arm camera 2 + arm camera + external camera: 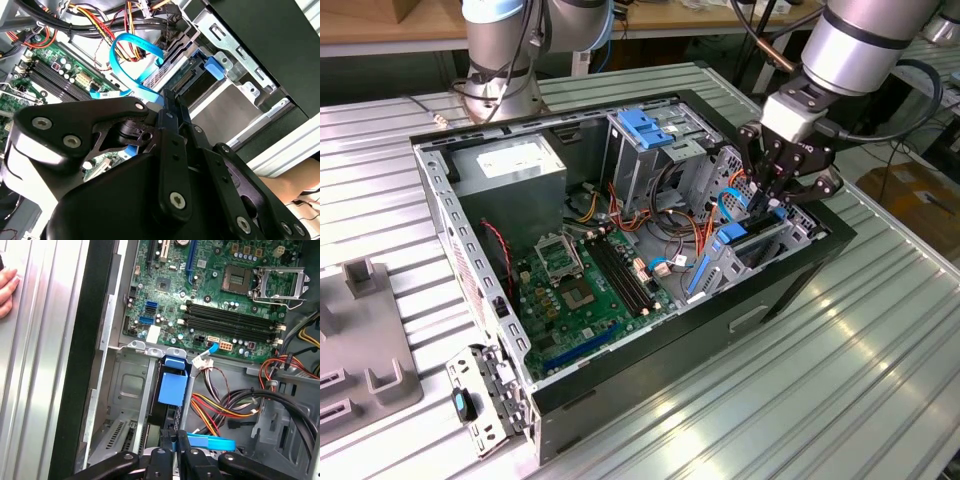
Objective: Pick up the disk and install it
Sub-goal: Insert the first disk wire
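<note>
The disk (730,242), grey metal in a bright blue carrier rail, stands on edge inside the drive bay at the case's corner on the exterior view's right. My gripper (767,205) reaches down from above and is shut on the disk's upper edge. In the first wrist view the black fingers (161,455) pinch the thin blue-edged rim, with the carrier's blue tab (172,386) further down the bay. In the second wrist view the gripper (170,100) meets the disk (212,67) beside the bay's silver wall.
The open black case (650,340) lies on a ribbed metal table. Inside are the motherboard (580,275), a power supply (510,165), a grey cage with a fixed blue bracket (650,125) and loose cables, one blue (125,55). A person's hand (7,287) rests outside the case.
</note>
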### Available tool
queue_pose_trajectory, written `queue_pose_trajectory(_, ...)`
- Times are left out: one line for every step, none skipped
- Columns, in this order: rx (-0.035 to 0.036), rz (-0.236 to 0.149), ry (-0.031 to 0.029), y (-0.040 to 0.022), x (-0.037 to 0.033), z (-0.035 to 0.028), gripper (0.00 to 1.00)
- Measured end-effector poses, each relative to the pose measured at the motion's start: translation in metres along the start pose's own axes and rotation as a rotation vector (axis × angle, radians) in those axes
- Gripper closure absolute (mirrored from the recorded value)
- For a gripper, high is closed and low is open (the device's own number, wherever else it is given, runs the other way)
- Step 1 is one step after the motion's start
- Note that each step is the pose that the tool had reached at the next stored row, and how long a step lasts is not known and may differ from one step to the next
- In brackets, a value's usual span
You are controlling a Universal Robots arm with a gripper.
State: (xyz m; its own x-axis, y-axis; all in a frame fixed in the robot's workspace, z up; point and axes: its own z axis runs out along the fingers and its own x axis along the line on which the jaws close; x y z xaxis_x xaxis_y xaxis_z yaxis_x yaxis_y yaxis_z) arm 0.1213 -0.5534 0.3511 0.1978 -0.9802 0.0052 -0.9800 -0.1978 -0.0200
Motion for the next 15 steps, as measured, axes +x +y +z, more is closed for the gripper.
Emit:
queue_pose_trajectory(0.0000, 0.001, 0.0000, 0.0000, 0.0000, 0.0000, 0.84)
queue_pose_trajectory(0.0001, 0.001, -0.0004, 0.0000, -0.0001, 0.0006, 0.84)
queue_pose_trajectory(0.0008, 0.001, 0.0000, 0.0000, 0.0000, 0.0020, 0.84)
queue_pose_trajectory(0.0009, 0.001, 0.0002, 0.0000, 0.0000, 0.0019, 0.84)
queue_pose_trajectory(0.0009, 0.001, 0.0002, 0.0000, 0.0000, 0.0019, 0.84)
queue_pose_trajectory(0.0009, 0.001, 0.0001, 0.0001, 0.0000, 0.0020, 0.84)
queue_pose_trajectory(0.0010, 0.001, -0.0002, 0.0000, -0.0001, 0.0027, 0.84)
queue_pose_trajectory(0.0010, 0.001, 0.0000, 0.0001, 0.0000, 0.0030, 0.84)
queue_pose_trajectory(0.0009, 0.001, 0.0002, 0.0001, 0.0000, 0.0031, 0.84)
queue_pose_trajectory(0.0009, 0.001, 0.0002, 0.0001, 0.0000, 0.0036, 0.84)
queue_pose_trajectory(0.0009, 0.001, 0.0001, 0.0001, 0.0000, 0.0046, 0.84)
queue_pose_trajectory(0.0008, 0.001, 0.0005, 0.0001, 0.0000, 0.0055, 0.84)
queue_pose_trajectory(0.0009, 0.001, 0.0003, 0.0001, 0.0000, 0.0061, 0.84)
queue_pose_trajectory(0.0009, 0.001, 0.0001, 0.0002, 0.0000, 0.0063, 0.84)
queue_pose_trajectory(0.0009, 0.001, 0.0001, 0.0002, 0.0000, 0.0063, 0.84)
